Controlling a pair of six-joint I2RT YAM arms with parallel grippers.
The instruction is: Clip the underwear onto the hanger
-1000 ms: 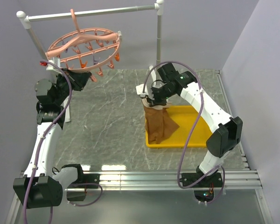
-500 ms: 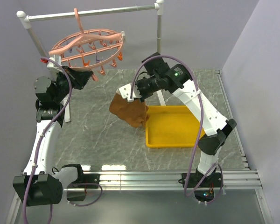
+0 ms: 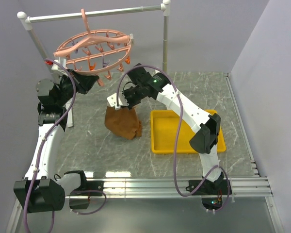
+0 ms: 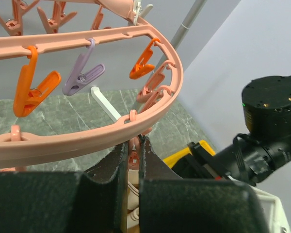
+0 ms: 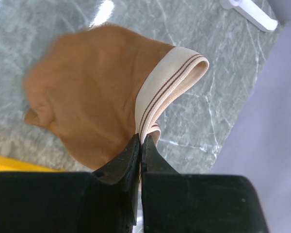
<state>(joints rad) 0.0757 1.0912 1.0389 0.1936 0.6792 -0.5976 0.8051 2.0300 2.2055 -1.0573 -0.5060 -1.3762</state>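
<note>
The salmon-pink hanger point(image 3: 94, 48) hangs by its hook from the white rail, tilted, with orange and purple clips dangling from it. My left gripper point(image 3: 89, 78) is under its near rim point(image 4: 87, 138), shut point(image 4: 134, 148) on a pink clip that hangs there. The brown underwear point(image 3: 122, 122) dangles over the marble table, just below and to the right of the hanger. My right gripper point(image 3: 122, 101) is shut point(image 5: 141, 141) on the tan striped waistband point(image 5: 169, 85), and the brown cloth point(image 5: 92, 102) sags below it.
The yellow tray point(image 3: 179, 131) lies right of the underwear. The white and grey rail point(image 3: 97, 13) crosses the back, with posts at both ends point(image 3: 165, 39). In the left wrist view the right arm point(image 4: 271, 126) is close on the right.
My right arm has swung left with the underwear, from above the yellow tray to below the hanger's right side. The hanger has shifted slightly right. The left arm has barely moved.
</note>
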